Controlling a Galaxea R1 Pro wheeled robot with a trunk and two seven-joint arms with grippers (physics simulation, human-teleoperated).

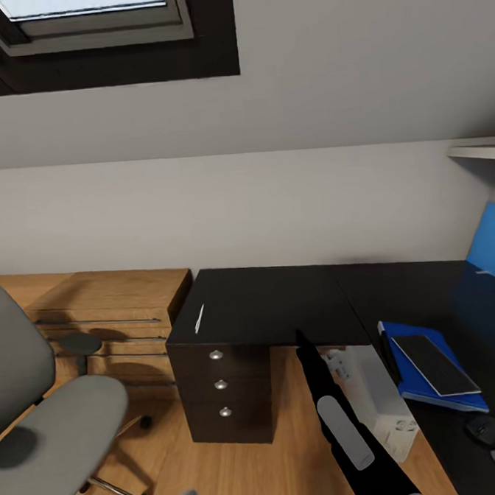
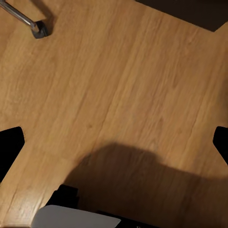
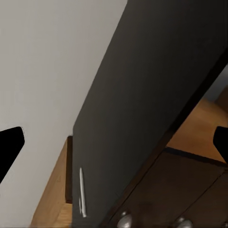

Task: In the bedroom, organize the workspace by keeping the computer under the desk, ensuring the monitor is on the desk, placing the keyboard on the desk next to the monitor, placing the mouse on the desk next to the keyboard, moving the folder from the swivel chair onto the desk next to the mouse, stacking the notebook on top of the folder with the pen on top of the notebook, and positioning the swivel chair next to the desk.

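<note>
Pen (image 1: 199,319) lies on desk (image 1: 281,304) near its left end, above drawer unit (image 1: 222,386) | folder (image 1: 425,364) w/ notebook (image 1: 434,363) on top, desk's right wing | we see both grippers' fingers spread wide, nothing held | swivel chair (image 1: 46,431) at left, apart from desk.

Counted in head view: one desk (image 1: 281,304), three drawers with one silver knob (image 1: 216,355) each, one pen (image 1: 199,318), one folder (image 1: 426,368), one notebook (image 1: 435,363), one mouse (image 1: 483,429), one computer (image 1: 380,401), one swivel chair (image 1: 46,431).
</note>
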